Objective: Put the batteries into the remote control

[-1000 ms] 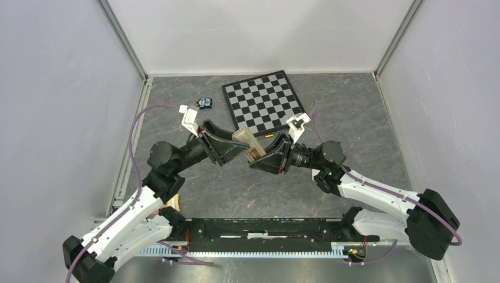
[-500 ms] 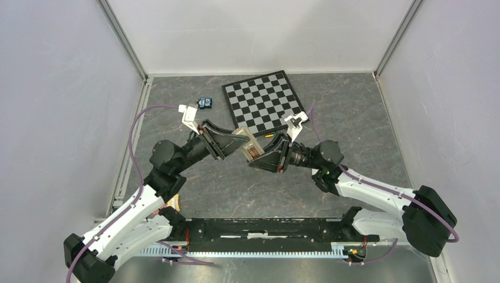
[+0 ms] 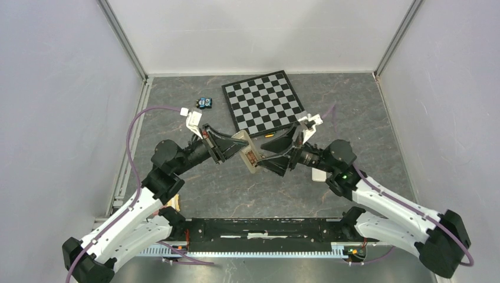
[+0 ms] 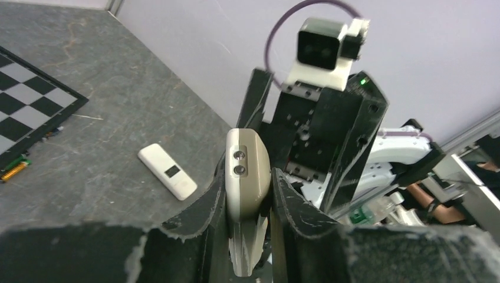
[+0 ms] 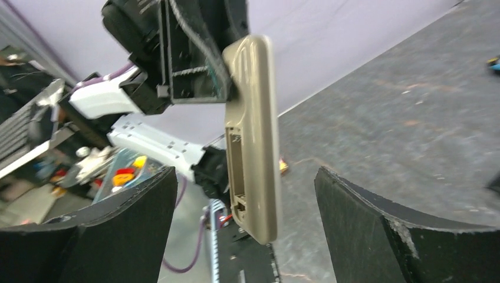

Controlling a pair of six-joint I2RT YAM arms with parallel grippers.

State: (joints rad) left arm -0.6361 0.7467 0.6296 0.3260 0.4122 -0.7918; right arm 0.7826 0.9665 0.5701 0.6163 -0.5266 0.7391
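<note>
Closest to the bases, the two black-and-white arms reach inward over the grey stone-patterned table (image 3: 365, 106) and meet near its middle. The left gripper (image 4: 247, 180) is clamped on the small rectangular remote control (image 5: 253, 135), its black fingers (image 4: 213, 200) pressing the front and back of the end away from the open compartment. The handset is lifted clear of the table and is held roughly level. Its tan back with the open recessed compartment faces up (the buttoned face is not visible in any view).

The right gripper (image 5: 247, 170) is spread wide and holds nothing. Its two dark fingers (image 5: 124, 224) stand on either side of the remote in the wrist view, neither touching it.

Just behind the right forearm, a plain white buttonless slab with a dark rectangular slot (image 4: 167, 171) lies flat on the table, partly hidden from above.

Further back, one of the thin batteries (image 3: 270, 135), its orange end showing, lies on the table at the near edge of the black-and-white chequered board (image 3: 262, 101).

Beyond the left arm, beside the board's left corner, sits a small blue object (image 3: 204, 102), too small to identify.
</note>
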